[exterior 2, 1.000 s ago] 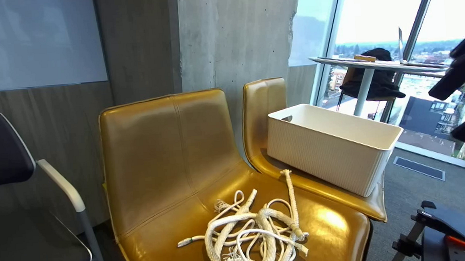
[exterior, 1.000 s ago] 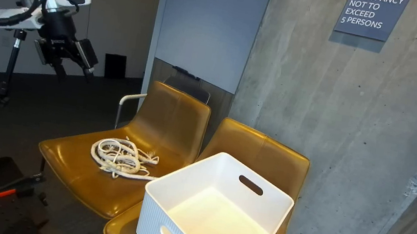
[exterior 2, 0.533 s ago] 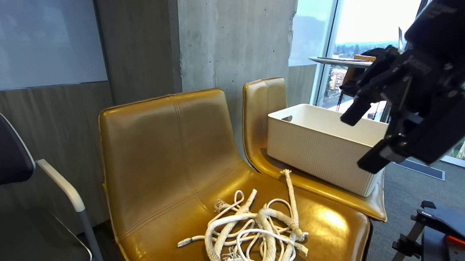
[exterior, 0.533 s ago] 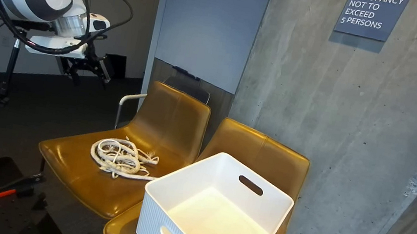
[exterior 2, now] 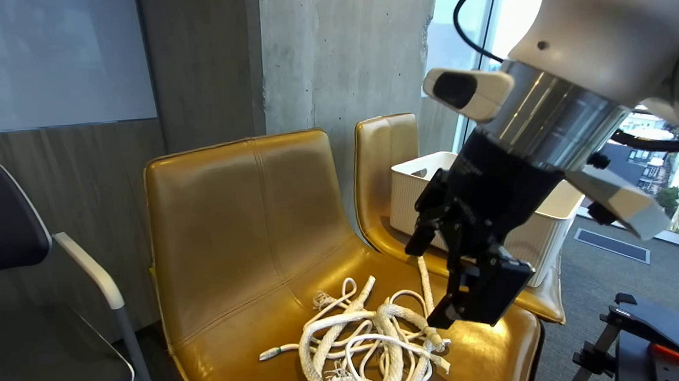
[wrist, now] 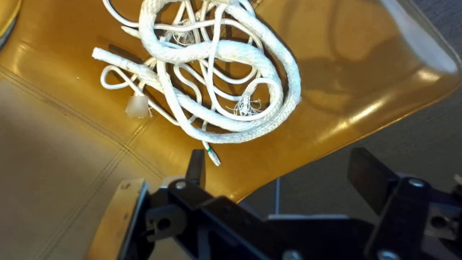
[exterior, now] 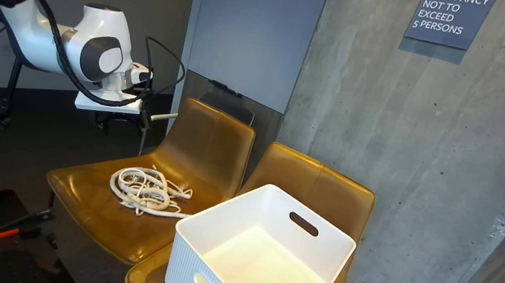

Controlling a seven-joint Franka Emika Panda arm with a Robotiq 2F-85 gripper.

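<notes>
White rope [wrist: 234, 52] lies in a tangle on the brown seat [exterior: 88, 186], one end near the edge by the next chair [exterior: 317, 177]. The gripper [exterior 2: 427, 282] is spread wide, holds nothing, and has come down closer. A white box [exterior: 186, 257] sits on that chair. A sign [exterior: 449, 18] says "OCCUPANCY NOT TO EXCEED 5 PERSONS".

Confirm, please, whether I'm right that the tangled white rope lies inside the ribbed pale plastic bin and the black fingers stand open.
The white rope is outside the bin: both exterior views show it on the glossy brown leather chair alongside; the fingers do stand open.
</notes>
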